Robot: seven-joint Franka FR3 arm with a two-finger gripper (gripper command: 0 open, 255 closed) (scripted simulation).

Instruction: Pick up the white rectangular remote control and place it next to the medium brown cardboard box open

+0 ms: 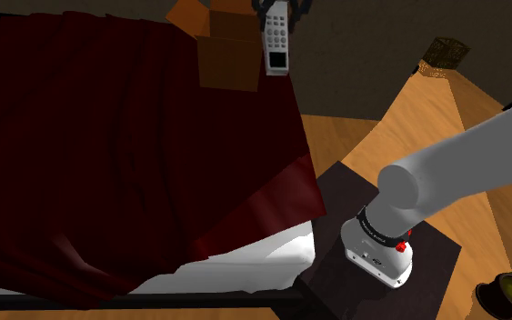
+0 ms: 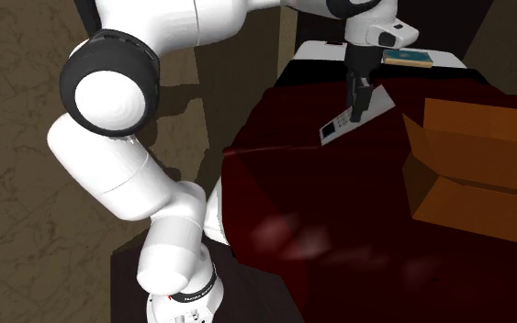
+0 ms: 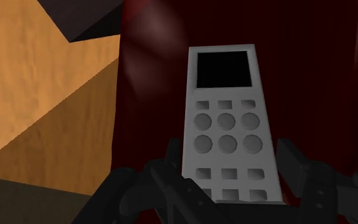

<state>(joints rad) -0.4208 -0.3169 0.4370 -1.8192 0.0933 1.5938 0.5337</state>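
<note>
Black fingers point(image 3: 292, 162) pinch the lower end of the white rectangular remote control point(image 3: 225, 121) with grey buttons, held above the dark red bed cover point(image 1: 108, 136). Pick appears done; the remote hangs near the open brown cardboard box point(image 2: 477, 165). Remaining: lower it beside the box and release.

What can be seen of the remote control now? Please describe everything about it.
The remote control is a light grey, flat rectangular slab with a black screen at one end and rows of round and square grey buttons below it. The end effector clasps its button end from both sides, so the screen end points away from the hand. It is tilted over the dark red cloth, beside the brown cardboard box; whether it touches the cloth cannot be told.
</note>
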